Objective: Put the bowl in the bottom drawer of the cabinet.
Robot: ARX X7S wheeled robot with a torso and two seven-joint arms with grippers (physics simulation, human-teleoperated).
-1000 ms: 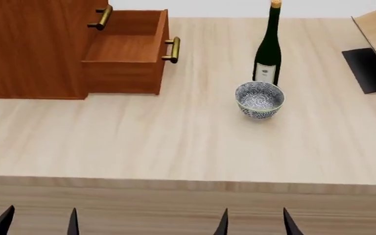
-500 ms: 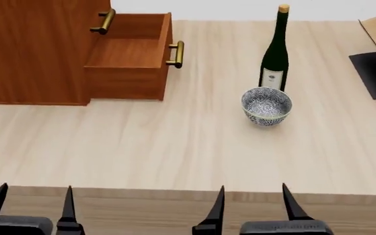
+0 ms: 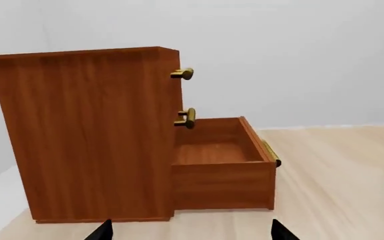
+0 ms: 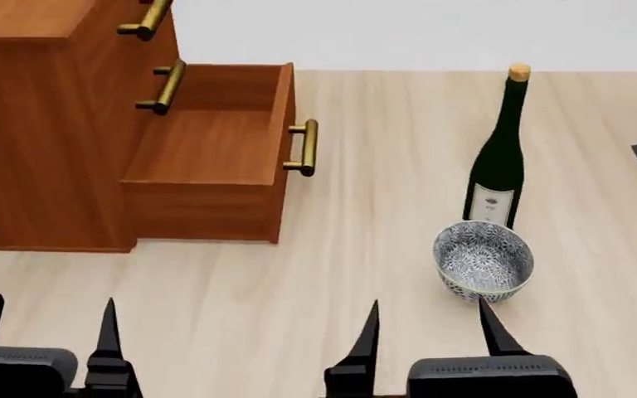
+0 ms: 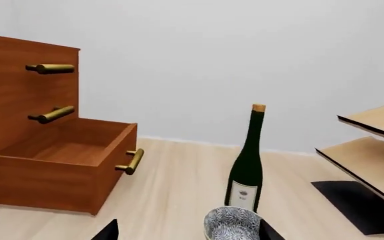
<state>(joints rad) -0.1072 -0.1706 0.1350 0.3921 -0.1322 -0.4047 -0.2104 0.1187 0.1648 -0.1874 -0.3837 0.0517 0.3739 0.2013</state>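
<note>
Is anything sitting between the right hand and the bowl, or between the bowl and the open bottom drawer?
Nothing visible. The right hand has bare table between it and the bowl. The green bottle stands just behind the bowl, off the path. Only bare tabletop lies between the bowl and the bottom drawer, which is pulled out and looks empty.

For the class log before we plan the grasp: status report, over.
Both grippers open, empty: left, right. Bowl on table, ahead of right gripper. Bottom drawer open, empty. Green bottle upright just behind bowl.
</note>
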